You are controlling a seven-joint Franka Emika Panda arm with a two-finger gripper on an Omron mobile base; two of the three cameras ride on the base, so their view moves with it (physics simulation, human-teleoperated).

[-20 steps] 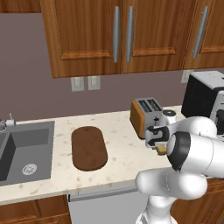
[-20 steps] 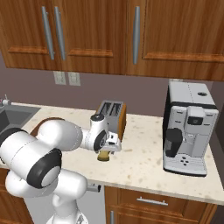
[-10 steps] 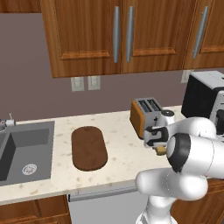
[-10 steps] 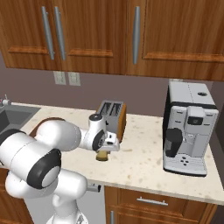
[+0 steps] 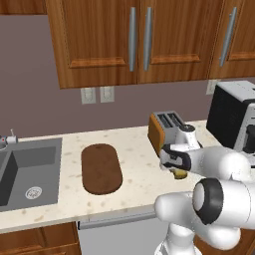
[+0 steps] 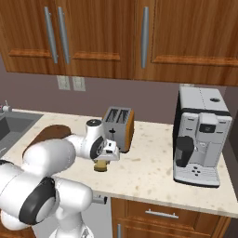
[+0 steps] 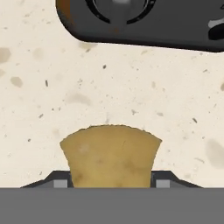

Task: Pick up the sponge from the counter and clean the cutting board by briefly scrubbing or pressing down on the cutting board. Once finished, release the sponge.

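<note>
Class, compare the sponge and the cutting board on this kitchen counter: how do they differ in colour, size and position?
Colour: the sponge is yellow-tan, the cutting board dark brown. Size: the sponge is a small block, the cutting board a long flat slab with rounded ends. Position: the sponge lies in front of the toaster at the claw, the cutting board bare nearer the sink. Both belong to the beige counter.

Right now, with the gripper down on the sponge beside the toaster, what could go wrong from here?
1. The gripper works right next to the toaster; lifting or swinging could knock it.
2. The sponge sits between the fingertips, but a firm hold isn't clear; it might slip on lifting.
3. The cutting board lies well to the side across the counter, so the sponge could drop on the way.
</note>
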